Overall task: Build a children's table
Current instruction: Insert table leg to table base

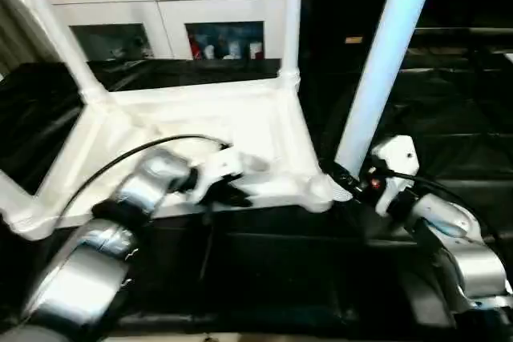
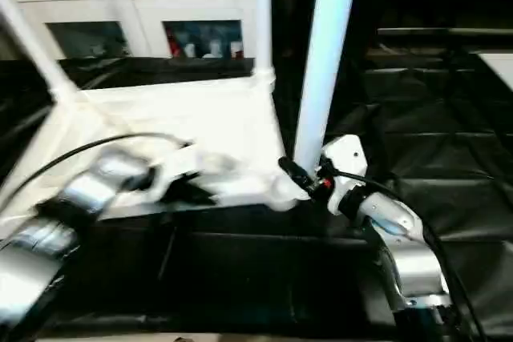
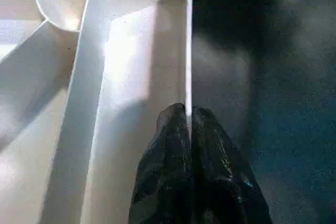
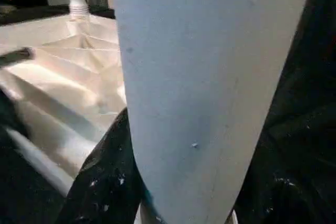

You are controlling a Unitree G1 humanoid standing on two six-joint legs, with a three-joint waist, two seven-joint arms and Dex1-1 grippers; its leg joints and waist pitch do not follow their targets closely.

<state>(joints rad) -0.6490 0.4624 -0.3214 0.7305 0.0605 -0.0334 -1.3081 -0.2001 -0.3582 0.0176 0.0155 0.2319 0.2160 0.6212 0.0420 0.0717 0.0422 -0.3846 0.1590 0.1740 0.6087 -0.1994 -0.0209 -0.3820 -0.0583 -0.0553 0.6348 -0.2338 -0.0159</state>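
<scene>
The tabletop [image 1: 200, 130] rim is pinched by the left gripper [image 3: 188, 116] while a leg [image 1: 385, 62], clamped by the right gripper [image 1: 353, 178], awaits seating in the near corner socket [image 1: 321, 190].

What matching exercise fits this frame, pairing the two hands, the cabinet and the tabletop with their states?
Column one:
1. left hand
2. right hand
3. tabletop
4. cabinet

Column two:
A. behind the work, glass doors
B. upside down, legs pointing up
C. holding an upright leg
D. pinching the tabletop's thin rim

Pairs: 1-D, 2-C, 3-B, 4-A
</scene>
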